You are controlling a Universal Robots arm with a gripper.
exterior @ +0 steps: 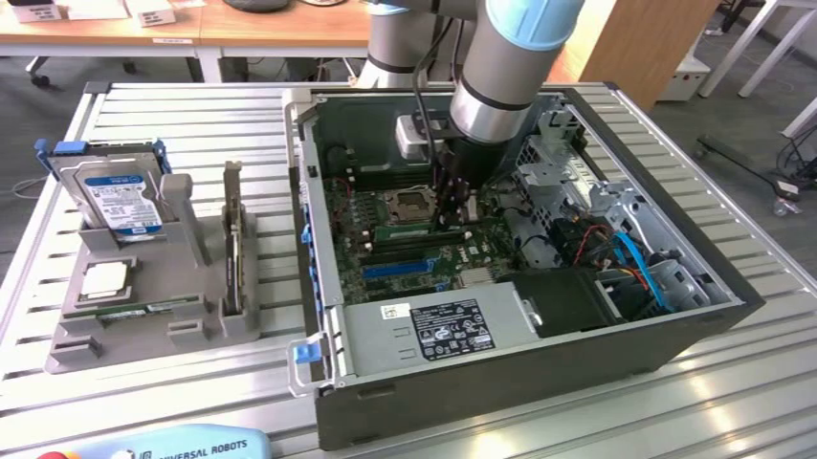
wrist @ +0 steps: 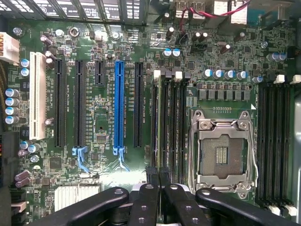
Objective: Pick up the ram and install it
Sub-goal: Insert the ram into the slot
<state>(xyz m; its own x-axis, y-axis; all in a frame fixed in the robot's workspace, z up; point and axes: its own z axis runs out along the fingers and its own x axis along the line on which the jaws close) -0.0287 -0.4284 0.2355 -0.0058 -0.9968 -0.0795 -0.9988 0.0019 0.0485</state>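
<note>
The ram (exterior: 408, 230) is a thin green stick standing on edge in a memory slot of the motherboard, beside the empty processor socket (exterior: 406, 203). In the wrist view the ram (wrist: 162, 122) shows edge-on among the black slots. My gripper (exterior: 453, 212) reaches down into the open computer case over one end of the stick. Its black fingertips (wrist: 151, 175) are drawn close together, and the gripper (wrist: 158, 175) looks shut on that end of the ram. A second ram (exterior: 128, 311) lies in the grey tray in the exterior view's left.
The grey tray (exterior: 77, 344) also holds a hard drive (exterior: 118, 196), a silver processor chip (exterior: 105, 277) and an upright expansion card (exterior: 232, 239). Inside the case are a power supply (exterior: 434, 330), drive cages and cables (exterior: 638, 263). A blue slot (wrist: 119, 103) lies near the memory slots.
</note>
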